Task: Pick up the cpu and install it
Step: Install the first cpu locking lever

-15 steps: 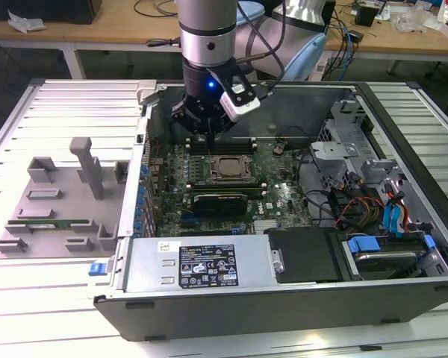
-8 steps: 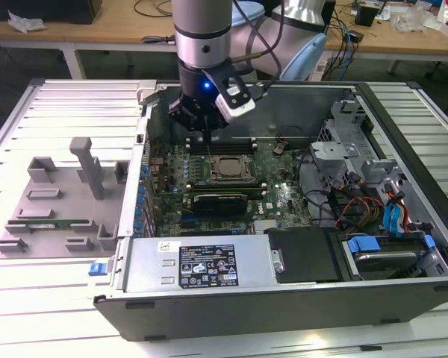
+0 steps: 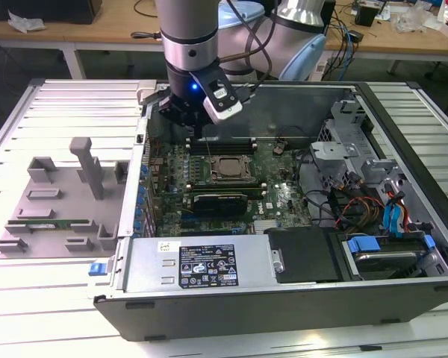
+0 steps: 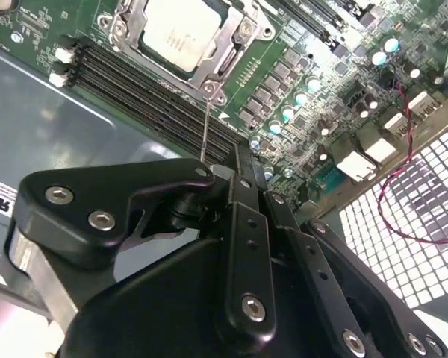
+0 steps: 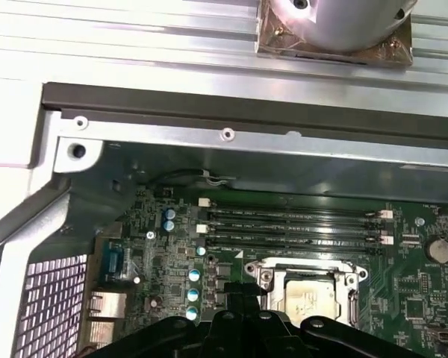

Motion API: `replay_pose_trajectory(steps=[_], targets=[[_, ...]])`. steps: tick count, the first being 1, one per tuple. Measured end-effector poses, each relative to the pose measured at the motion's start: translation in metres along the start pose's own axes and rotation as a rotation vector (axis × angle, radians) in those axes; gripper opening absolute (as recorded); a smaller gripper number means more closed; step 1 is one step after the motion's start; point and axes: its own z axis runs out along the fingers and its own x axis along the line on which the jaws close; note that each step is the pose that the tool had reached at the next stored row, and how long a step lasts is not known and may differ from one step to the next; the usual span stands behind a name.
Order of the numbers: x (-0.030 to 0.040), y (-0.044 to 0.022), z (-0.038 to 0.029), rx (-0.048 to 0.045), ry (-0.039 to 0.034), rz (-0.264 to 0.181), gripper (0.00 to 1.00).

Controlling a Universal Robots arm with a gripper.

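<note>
The cpu [image 3: 228, 168] lies flat inside the dark metal-framed socket [image 3: 225, 154] on the green motherboard, silver top facing up. Both wrist views show the cpu [image 4: 183, 33] [image 5: 310, 298] framed by the socket. My gripper [image 3: 198, 133] hangs just above the board beside the socket, over the memory slots, toward the exterior view's left. Its black fingers are together and hold nothing. In the second wrist view the gripper [image 4: 239, 153] points toward the slots, and a thin metal rod [image 4: 205, 127] rises from the socket's corner. In the first wrist view the gripper [image 5: 243, 292] sits beside the socket frame.
The open computer case [image 3: 403, 119] walls the board in. A power supply [image 3: 201, 265] lies at the front, with drive bays and cables [image 3: 381, 224] at the exterior view's right. A grey fixture tray [image 3: 60, 201] with a green memory stick [image 3: 48, 221] stands outside the case on the left.
</note>
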Motion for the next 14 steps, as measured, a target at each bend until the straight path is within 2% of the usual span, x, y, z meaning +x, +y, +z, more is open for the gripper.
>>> replay_pose_trajectory(steps=[5, 8, 9, 10, 11, 13, 14], targets=[[0.0012, 0.0, 0.0, -0.0007, 0.0001, 0.0, 0.11], [0.0037, -0.0002, 0.0016, -0.0144, -0.0008, 0.001, 0.11], [0.004, -0.0002, 0.0019, -0.0207, -0.0012, 0.001, 0.11], [0.0045, -0.0003, 0.0026, -0.0378, -0.0025, 0.002, 0.11], [0.0048, -0.0004, 0.0032, -0.0457, -0.003, 0.002, 0.11], [0.0049, -0.0006, 0.0042, -0.0554, -0.0038, 0.003, 0.11], [0.0049, -0.0007, 0.005, -0.0662, -0.0046, 0.003, 0.11]])
